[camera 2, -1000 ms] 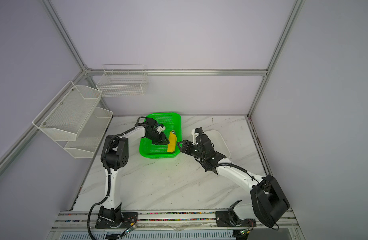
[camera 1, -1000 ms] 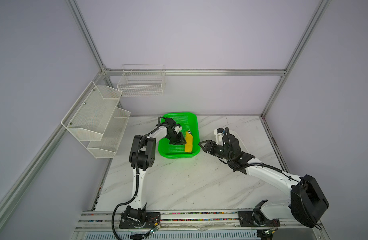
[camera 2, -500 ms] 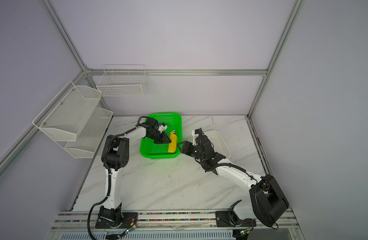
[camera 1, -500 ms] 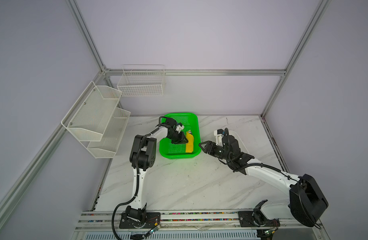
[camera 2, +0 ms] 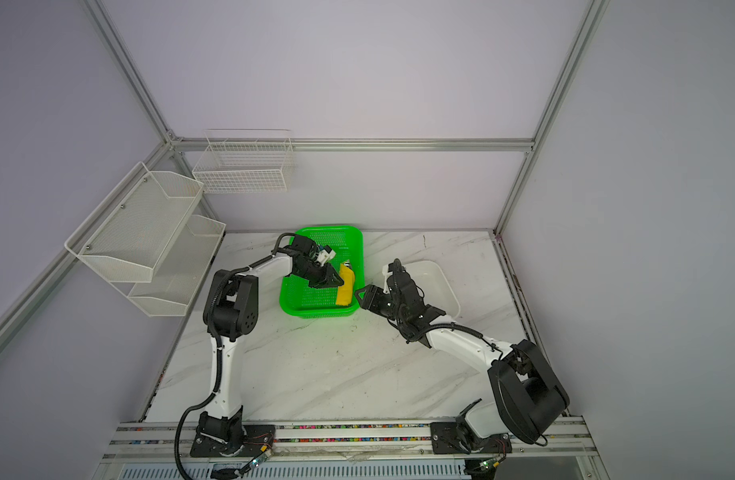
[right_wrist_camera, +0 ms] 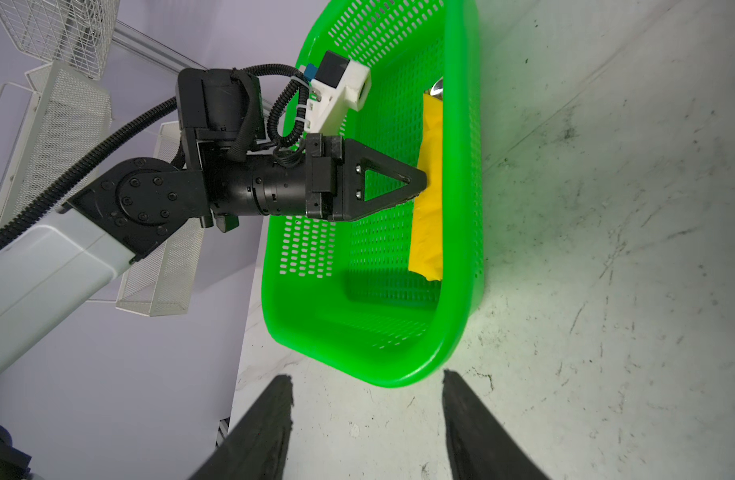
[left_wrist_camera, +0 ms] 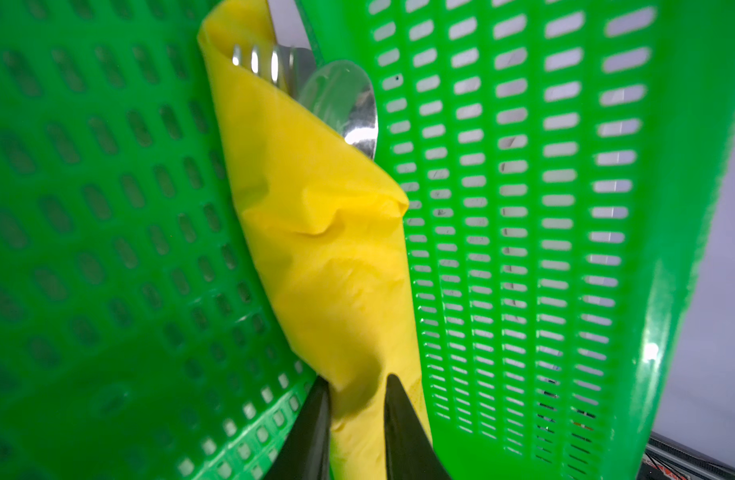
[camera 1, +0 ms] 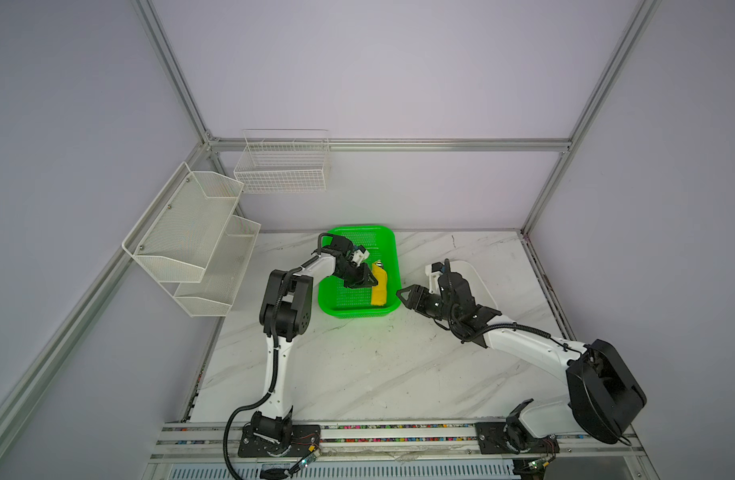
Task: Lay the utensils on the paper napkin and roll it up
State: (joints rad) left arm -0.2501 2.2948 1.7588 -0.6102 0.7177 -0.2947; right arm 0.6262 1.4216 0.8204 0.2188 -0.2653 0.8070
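The yellow paper napkin point(camera 1: 379, 287) point(camera 2: 346, 289) is rolled around the utensils and lies inside the green basket point(camera 1: 396, 266) point(camera 2: 361, 249) along its right wall. Fork tines point(left_wrist_camera: 255, 62) and a spoon bowl point(left_wrist_camera: 345, 104) stick out of the roll's far end; the knife is hidden. My left gripper point(left_wrist_camera: 357, 380) point(camera 1: 373, 283) reaches into the basket and is shut on the napkin roll point(left_wrist_camera: 328, 249) near its middle. My right gripper point(right_wrist_camera: 368, 378) point(camera 1: 401, 293) is open and holds nothing, well above the table just outside the basket's near right corner.
A white tray point(camera 1: 478, 274) point(camera 2: 440, 274) sits on the marble table behind my right wrist. White mesh shelves point(camera 1: 191, 232) hang on the left wall, and a wire basket point(camera 1: 282, 166) hangs on the back wall.
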